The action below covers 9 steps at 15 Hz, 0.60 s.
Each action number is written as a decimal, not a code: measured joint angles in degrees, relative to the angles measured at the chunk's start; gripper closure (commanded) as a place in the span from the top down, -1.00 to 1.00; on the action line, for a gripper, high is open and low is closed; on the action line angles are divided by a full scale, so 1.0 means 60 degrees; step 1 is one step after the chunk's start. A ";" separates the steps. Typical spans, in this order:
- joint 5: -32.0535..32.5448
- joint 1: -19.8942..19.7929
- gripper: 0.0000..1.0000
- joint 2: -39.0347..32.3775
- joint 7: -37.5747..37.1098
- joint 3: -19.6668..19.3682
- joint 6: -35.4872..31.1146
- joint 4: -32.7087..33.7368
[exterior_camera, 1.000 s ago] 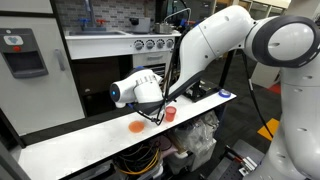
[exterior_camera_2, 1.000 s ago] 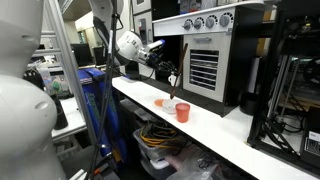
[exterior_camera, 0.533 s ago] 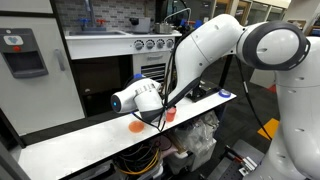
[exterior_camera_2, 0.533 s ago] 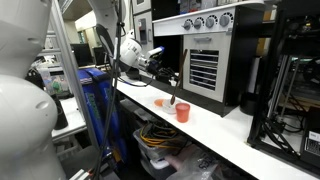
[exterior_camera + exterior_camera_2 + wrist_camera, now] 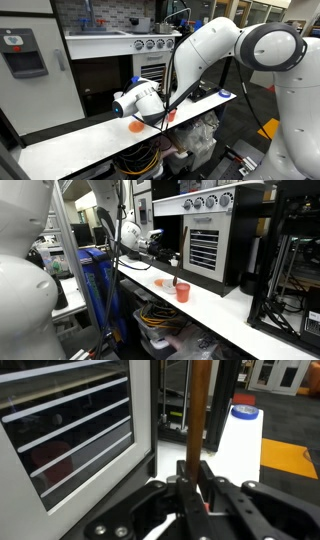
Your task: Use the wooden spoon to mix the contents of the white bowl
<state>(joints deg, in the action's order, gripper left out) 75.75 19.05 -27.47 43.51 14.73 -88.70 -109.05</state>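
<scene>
The wooden spoon (image 5: 199, 410) shows in the wrist view as a slim brown shaft standing straight up between my fingers. My gripper (image 5: 197, 478) is shut on that shaft. In both exterior views the gripper (image 5: 156, 113) (image 5: 169, 258) is well above the white counter, between an orange dish (image 5: 137, 126) and a red cup (image 5: 170, 115). A roll of blue tape sits further along the counter, apart from the gripper; it also lies ahead in the wrist view (image 5: 243, 408).
A black and steel oven (image 5: 205, 240) stands right behind the counter (image 5: 80, 140), and its louvred front (image 5: 70, 430) is close beside the gripper. The orange dish (image 5: 160, 282) and red cup (image 5: 183, 292) sit near the counter's front edge. Cables and bags lie under the counter.
The arm has sunk a little toward the counter with the spoon still in the gripper. The dishes have not moved.
</scene>
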 measured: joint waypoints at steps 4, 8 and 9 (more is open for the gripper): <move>0.0435 0.0004 -0.93 -0.0002 0.0481 0.0000 0.0131 -0.0176; 0.0645 0.0019 -0.93 -0.0025 0.0520 0.0000 0.0157 -0.0416; 0.0672 0.0026 -0.93 -0.0035 0.0520 0.0000 0.0168 -0.0462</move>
<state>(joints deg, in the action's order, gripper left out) 79.78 19.21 -27.68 46.63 14.73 -87.70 -111.82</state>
